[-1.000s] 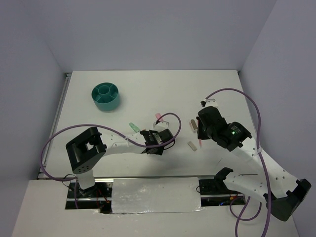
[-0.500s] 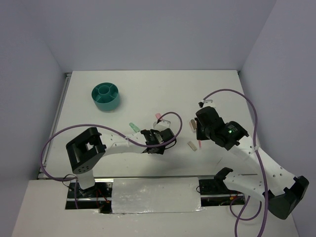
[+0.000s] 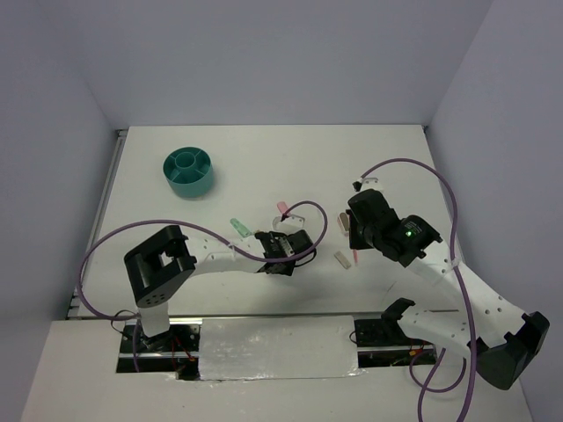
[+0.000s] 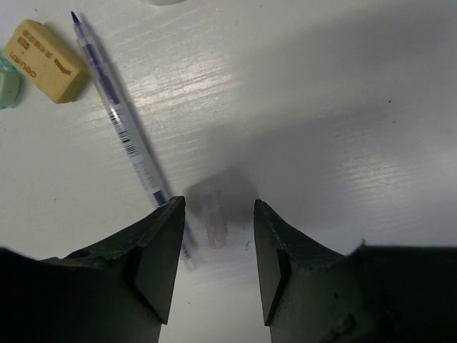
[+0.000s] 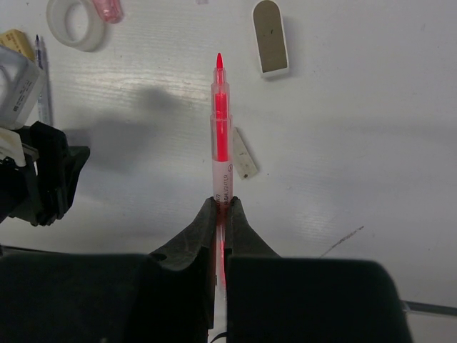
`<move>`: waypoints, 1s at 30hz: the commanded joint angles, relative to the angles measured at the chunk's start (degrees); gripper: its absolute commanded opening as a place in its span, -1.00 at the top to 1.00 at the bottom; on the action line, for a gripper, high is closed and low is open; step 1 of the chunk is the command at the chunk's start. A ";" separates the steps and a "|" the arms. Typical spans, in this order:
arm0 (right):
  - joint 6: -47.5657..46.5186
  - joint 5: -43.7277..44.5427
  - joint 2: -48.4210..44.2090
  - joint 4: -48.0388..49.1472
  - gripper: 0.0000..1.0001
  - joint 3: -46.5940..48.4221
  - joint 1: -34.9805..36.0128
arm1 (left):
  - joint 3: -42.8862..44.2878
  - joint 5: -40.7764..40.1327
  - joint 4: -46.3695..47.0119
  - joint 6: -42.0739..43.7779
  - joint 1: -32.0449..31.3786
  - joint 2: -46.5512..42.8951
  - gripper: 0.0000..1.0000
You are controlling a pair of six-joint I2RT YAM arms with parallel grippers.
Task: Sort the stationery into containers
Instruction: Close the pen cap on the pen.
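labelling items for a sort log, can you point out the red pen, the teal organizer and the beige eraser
red pen (image 5: 221,132), right wrist view, middle of the barrel
teal organizer (image 3: 192,187), top external view, near outer wall
beige eraser (image 4: 46,51), left wrist view, top face

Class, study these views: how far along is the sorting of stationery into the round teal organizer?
Done: nothing visibly; the round teal plastic organizer looks empty from above. In hand: the right gripper is shut on a red pen; the left gripper hangs open by a blue pen. Left: that pen, the beige eraser block, white tape ring and brown block, all unsorted.
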 commanded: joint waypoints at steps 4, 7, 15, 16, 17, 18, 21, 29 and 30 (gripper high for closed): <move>-0.63 1.07 -0.45 1.49 1.00 -0.33 0.20 | 1.74 -0.14 0.01 -2.65 -0.19 2.09 -0.10; -0.63 1.25 -0.27 1.31 1.00 -0.07 0.20 | 1.47 -0.14 -0.34 -3.35 -0.19 2.09 -0.09; -0.80 1.51 -0.27 1.22 1.00 0.02 0.20 | 0.59 0.74 -2.36 -6.16 -0.54 1.83 -0.03; -0.80 1.51 -0.36 1.22 1.00 0.02 0.20 | 0.33 0.74 -2.71 -6.77 -0.63 1.66 -0.03; -0.80 1.51 -0.45 1.22 1.00 0.02 0.20 | 0.16 0.74 -3.15 -7.30 -0.71 1.48 -0.03; -0.80 1.51 -0.45 1.14 1.00 0.02 0.20 | -0.02 0.74 -3.41 -7.83 -0.63 1.39 -0.03; -0.80 1.42 -0.62 1.14 1.00 0.02 0.20 | -0.64 1.18 -3.94 -9.67 -0.72 1.30 -0.03; -0.98 1.60 -0.71 0.70 1.00 0.55 0.20 | -2.74 3.91 -2.45 -10.91 -0.63 -0.10 -0.02; -0.98 1.69 -0.71 0.61 1.00 0.55 0.20 | -3.01 3.73 -2.89 -11.08 -0.71 -0.36 -0.01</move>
